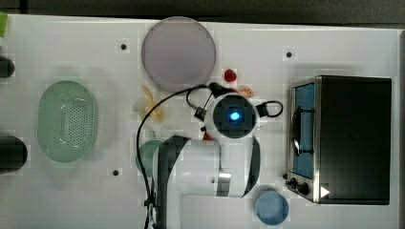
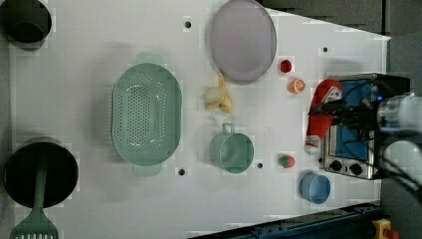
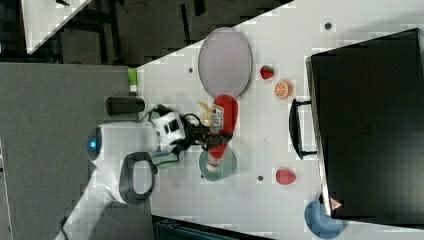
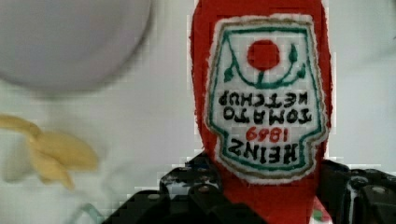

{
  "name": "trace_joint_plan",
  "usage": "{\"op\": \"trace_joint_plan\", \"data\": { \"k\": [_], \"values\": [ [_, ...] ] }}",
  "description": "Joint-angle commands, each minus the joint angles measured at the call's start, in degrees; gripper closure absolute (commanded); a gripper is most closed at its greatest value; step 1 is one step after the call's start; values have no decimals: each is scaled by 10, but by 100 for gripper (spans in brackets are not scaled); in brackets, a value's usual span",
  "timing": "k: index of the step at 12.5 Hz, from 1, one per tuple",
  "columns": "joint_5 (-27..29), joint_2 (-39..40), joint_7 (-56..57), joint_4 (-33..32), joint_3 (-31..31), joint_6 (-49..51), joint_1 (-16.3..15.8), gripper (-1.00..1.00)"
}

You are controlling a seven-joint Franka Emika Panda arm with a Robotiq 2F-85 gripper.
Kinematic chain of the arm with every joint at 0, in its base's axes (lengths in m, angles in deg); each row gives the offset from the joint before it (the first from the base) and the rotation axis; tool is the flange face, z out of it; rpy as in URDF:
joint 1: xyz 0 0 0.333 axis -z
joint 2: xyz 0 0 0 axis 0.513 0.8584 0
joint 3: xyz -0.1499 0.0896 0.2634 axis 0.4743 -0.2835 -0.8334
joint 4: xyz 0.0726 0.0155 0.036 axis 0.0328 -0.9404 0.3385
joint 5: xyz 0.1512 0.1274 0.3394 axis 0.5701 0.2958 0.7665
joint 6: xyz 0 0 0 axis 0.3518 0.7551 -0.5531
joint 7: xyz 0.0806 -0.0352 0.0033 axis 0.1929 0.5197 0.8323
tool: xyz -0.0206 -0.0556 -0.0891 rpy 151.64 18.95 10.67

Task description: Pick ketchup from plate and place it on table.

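Ketchup (image 3: 222,125) gripped in claw (image 3: 212,136), carried above table (image 3: 260,125) at 6 o'clock of empty plate (image 3: 224,61) in the right view; next move: lowering onto bare tabletop.

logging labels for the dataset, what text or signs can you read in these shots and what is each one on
"HEINZ" on the white label of the ketchup bottle, seen upside down in the wrist view.
"1869" in red, on the same label.
"TOMATO KETCHUP" on the same label, beside a red tomato emblem with green leaves.
A small red and white warning triangle sticker on the toaster oven; any wording is too small to read.
The oven's knob markings are too blurred to read.
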Motion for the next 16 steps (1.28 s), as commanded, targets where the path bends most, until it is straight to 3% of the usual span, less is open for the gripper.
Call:
{"op": "trace_joint_plan", "data": {
  "k": [1, 5, 9, 16],
  "values": [
    [-17, 7, -59, -40, -1, -37, -3, -16],
    [-17, 68, -61, -49, -3, -84, -3, -22],
    [-17, 75, -67, -39, -2, -111, -3, -100],
    [-12, -27, -168, 126, -7, 97, -3, -100]
  ]
}}
